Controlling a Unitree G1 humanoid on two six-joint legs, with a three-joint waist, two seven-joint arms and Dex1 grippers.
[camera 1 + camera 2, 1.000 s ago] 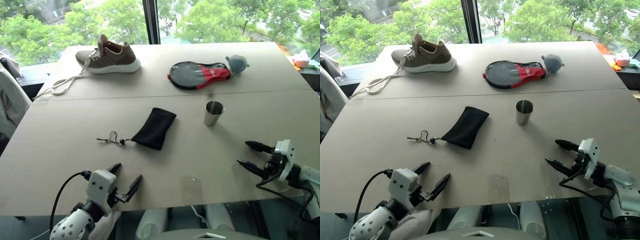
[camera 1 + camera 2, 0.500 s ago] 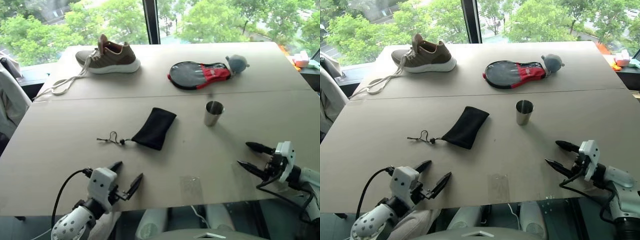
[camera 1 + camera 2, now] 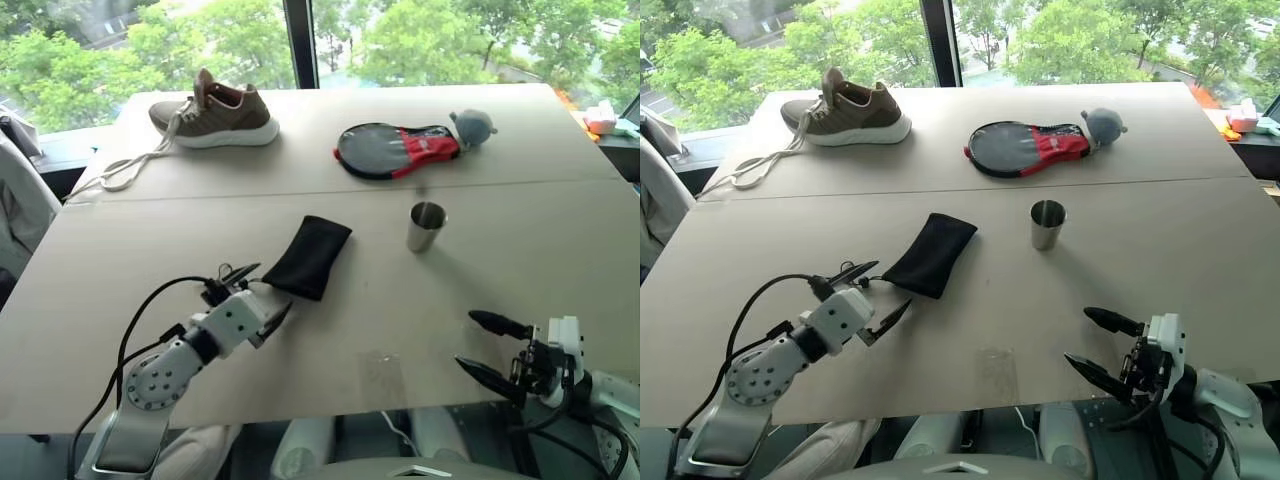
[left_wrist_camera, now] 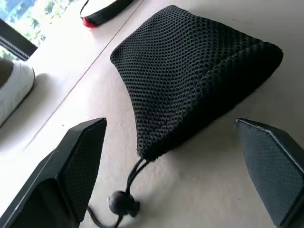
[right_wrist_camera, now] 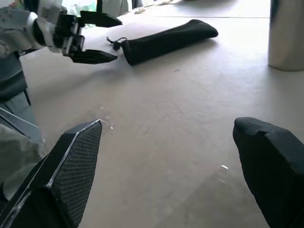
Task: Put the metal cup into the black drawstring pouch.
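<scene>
The left gripper (image 3: 252,292) was wide open, its fingers on both sides of the pouch's (image 3: 309,256) cord end. It should close gently on the cloth mouth, not the cord, I think. The cup (image 3: 427,226) stood upright to the right, well apart from the pouch. The right gripper (image 3: 484,346) was open and empty, near the table's (image 3: 120,250) front edge. A shoe (image 3: 212,110) and paddle case (image 3: 398,149) lay by the window, trees outside.

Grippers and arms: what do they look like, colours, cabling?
Both arms are light grey-white shells with black cables looping off the wrists. Left gripper and right gripper each carry two black tapered fingers whose inner faces have a fine mesh texture.
</scene>
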